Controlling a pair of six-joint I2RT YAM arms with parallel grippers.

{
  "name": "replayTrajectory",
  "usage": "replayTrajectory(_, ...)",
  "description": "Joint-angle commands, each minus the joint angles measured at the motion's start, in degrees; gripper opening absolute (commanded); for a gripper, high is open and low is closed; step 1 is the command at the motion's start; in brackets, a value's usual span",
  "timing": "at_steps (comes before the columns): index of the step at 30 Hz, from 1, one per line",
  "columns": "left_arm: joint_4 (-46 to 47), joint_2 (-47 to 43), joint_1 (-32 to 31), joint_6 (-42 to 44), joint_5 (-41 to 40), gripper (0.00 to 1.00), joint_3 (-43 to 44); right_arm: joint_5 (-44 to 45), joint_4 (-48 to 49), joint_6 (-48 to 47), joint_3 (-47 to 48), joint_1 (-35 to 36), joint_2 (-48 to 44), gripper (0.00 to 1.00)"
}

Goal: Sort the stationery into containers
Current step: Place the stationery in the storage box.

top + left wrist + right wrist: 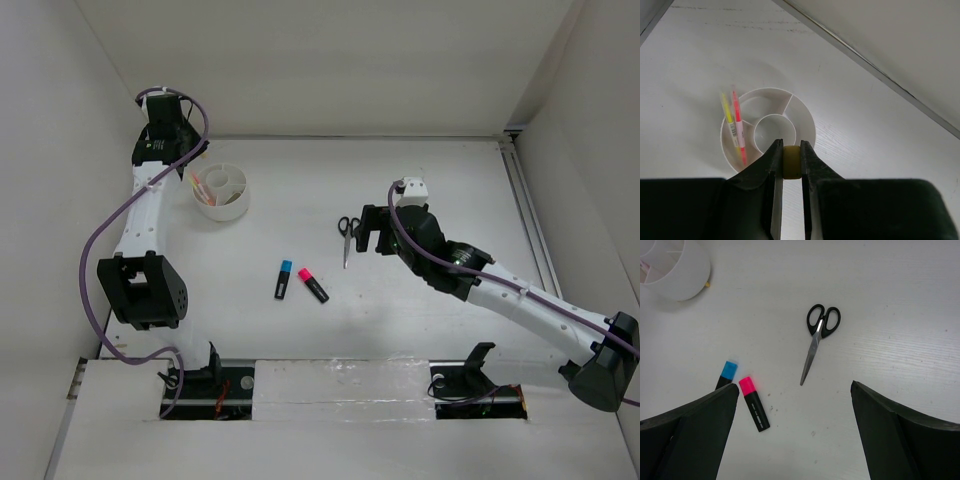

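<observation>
- Closest to the left wrist camera, the left gripper (791, 148) is pinching the tan block (792, 163) between nearly closed fingers, hanging above the white bowl (805, 117) at the far left of the table.
- The block is hovering by the bowl's rim next to the round centre cup; which compartment lies directly beneath cannot be told.
- The yellow pen (729, 120) and pink pen (738, 126) are leaning in one outer compartment, so the arm is probably dropping the block into a free one.
- Doing this well is calling for centring over an empty section, lowering close, then parting the fingers gently so the small block is not bouncing out.
- The right gripper (795, 386) is waiting wide apart and empty over the scissors (813, 347), blue-capped highlighter (728, 372) and pink-capped highlighter (754, 405), all lying loose nearer and to the right of the bowl.
</observation>
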Motion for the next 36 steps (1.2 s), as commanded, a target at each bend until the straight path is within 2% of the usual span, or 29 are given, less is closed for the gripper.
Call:
replayTrajectory(1, 0.25, -1.94, 0.18, 0.88, -1.57, 0.0, 0.99, -0.98, 2.94, -0.5, -0.28, -0.46, -1.33, 1.0)
replayTrajectory(31, 2.0, -1.41, 0.18, 1.4, -2.1, 0.0, 1.51, -2.04, 2.33, -1.55, -0.28, -0.98, -1.86, 1.0)
replayTrajectory(36, 1.48, 1.3, 0.18, 1.41, -2.1, 0.0, 2.04, -2.04, 1.8, -1.55, -0.28, -0.98, -3.09, 1.0)
